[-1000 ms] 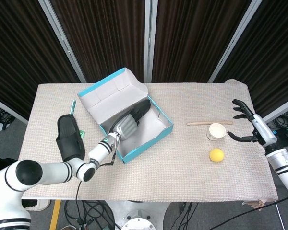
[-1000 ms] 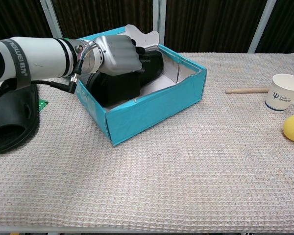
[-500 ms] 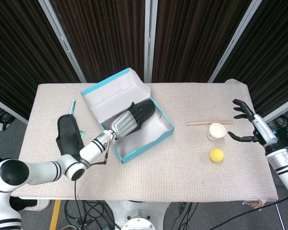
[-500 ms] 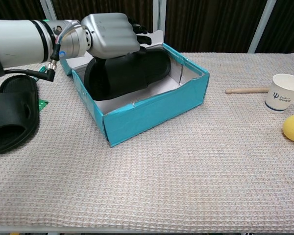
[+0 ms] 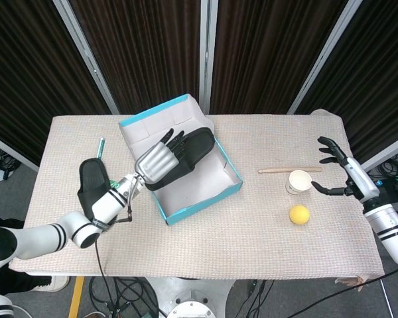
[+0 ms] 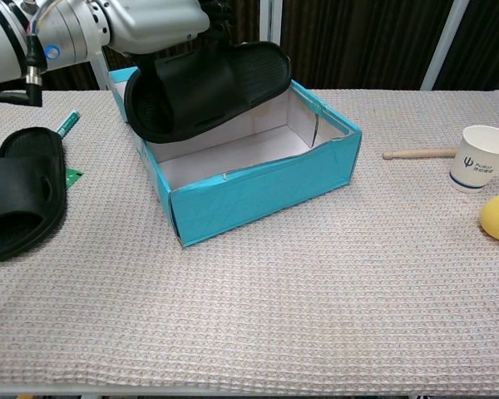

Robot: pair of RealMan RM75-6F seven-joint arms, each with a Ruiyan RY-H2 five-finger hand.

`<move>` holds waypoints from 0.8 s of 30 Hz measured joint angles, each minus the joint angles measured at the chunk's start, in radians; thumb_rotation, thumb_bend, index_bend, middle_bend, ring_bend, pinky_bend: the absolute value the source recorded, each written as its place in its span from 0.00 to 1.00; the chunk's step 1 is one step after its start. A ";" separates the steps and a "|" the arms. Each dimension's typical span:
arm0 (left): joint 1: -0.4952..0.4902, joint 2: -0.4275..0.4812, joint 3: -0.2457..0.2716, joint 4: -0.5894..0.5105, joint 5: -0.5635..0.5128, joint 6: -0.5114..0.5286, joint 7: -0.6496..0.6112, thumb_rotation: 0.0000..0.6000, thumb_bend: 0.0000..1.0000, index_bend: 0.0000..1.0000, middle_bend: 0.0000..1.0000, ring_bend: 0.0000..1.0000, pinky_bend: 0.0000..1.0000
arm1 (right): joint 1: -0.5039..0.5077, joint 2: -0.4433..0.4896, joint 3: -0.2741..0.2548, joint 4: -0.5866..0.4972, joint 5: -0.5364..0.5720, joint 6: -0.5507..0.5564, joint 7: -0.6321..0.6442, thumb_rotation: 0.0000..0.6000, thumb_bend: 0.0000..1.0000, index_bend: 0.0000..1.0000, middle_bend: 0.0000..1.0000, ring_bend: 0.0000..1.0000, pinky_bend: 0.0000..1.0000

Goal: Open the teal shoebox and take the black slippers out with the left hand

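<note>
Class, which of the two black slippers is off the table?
The slipper held by the left hand above the teal shoebox; the other slipper lies flat beside it.

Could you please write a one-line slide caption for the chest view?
The left robot hand holds a black slipper above the open teal shoebox; its mate lies on the table.

A robot test lab is showing here: black curtains (image 5: 146, 46) are hanging behind a cloth-covered table (image 5: 265, 218), and loose cables (image 5: 129, 291) are trailing on the floor beneath it.
</note>
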 measured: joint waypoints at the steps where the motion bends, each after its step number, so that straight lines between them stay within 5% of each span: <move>1: 0.006 0.002 -0.005 0.000 0.010 0.010 -0.022 1.00 0.33 0.45 0.08 0.00 0.14 | 0.001 0.000 0.000 0.000 0.001 -0.002 -0.001 1.00 0.17 0.00 0.04 0.11 0.24; 11: 0.056 0.072 -0.037 -0.128 0.189 0.095 -0.283 1.00 0.33 0.45 0.08 0.00 0.14 | 0.009 -0.008 0.003 0.002 0.007 -0.014 -0.008 1.00 0.18 0.00 0.04 0.11 0.24; 24: 0.045 0.083 -0.029 -0.344 0.300 0.005 -0.313 1.00 0.32 0.45 0.08 0.00 0.14 | 0.006 -0.011 0.002 0.016 0.015 -0.022 -0.002 1.00 0.17 0.00 0.04 0.11 0.24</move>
